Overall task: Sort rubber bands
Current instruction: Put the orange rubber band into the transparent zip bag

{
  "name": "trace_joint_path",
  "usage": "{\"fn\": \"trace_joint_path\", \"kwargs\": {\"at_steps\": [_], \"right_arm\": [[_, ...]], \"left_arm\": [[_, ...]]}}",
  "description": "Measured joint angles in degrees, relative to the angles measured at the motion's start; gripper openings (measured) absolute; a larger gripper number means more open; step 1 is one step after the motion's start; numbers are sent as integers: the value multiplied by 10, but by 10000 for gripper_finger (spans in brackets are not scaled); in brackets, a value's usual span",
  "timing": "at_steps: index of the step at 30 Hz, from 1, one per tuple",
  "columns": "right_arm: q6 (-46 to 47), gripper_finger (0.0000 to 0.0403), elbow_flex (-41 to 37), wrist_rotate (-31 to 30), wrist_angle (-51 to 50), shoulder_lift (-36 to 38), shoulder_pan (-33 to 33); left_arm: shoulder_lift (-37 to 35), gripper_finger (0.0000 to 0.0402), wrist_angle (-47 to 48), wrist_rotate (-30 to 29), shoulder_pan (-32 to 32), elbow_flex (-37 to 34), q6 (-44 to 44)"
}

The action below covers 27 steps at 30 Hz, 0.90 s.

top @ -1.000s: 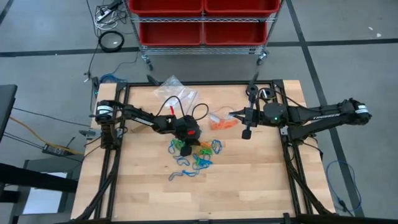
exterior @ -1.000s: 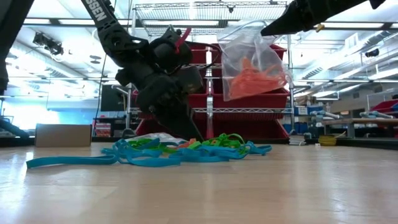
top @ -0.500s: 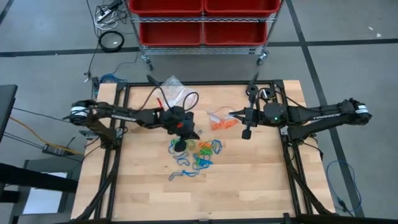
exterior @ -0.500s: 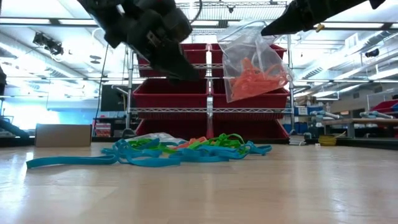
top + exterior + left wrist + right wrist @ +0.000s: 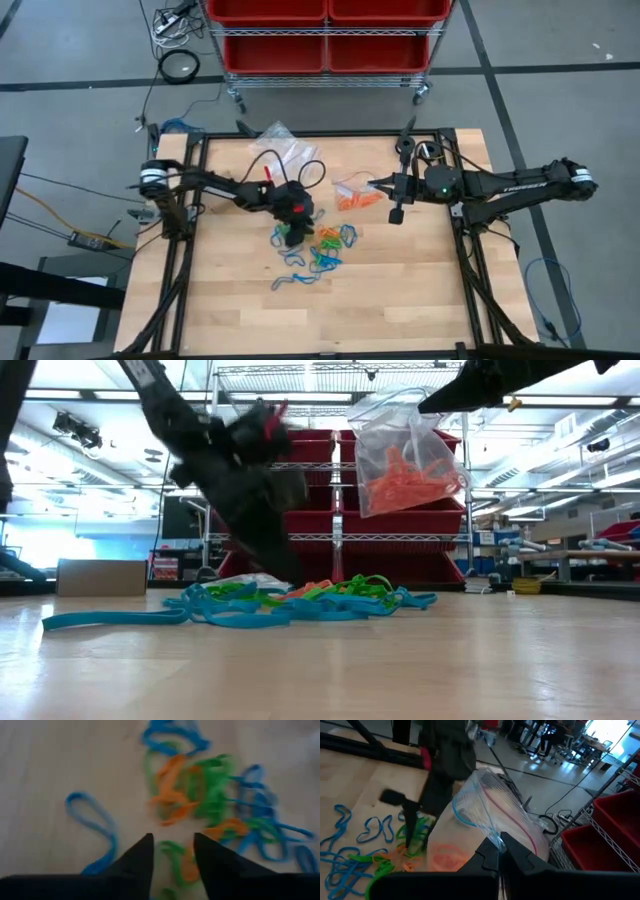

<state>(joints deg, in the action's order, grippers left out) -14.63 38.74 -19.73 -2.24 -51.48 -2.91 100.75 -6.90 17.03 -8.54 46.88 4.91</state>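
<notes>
High view: left pincer lowered at the far edge of the pile of rubber bands on the desk; right pincer pinches the rim of a clear bag holding orange bands, just beyond the pile. Finger spacing is not legible from above. Left wrist view: fingers spread apart, a green and an orange band lying between their tips, none gripped; a lone blue loop lies beside them. Low view alone shows the bag hanging clear above the desk, and the pile flat on the wood. Right wrist view: fingers pressed together on the bag's edge.
</notes>
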Motion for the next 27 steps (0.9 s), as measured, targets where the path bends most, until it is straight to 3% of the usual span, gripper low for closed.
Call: {"fn": "trace_joint_path", "kwargs": {"at_steps": [5, 11, 15, 27], "right_arm": [[-2, 0, 0, 0, 0, 0, -1], [-2, 0, 0, 0, 0, 0, -1], [-2, 0, 0, 0, -5, 0, -1], [-4, 0, 0, 0, 0, 0, -1]], "left_arm": [[46, 206, -59, 55, -24, -4, 18], [75, 200, -134, 84, -42, -4, 47], [76, 184, -152, 154, -47, -4, 48], [93, 97, -156, 141, -33, -1, 41]]}}
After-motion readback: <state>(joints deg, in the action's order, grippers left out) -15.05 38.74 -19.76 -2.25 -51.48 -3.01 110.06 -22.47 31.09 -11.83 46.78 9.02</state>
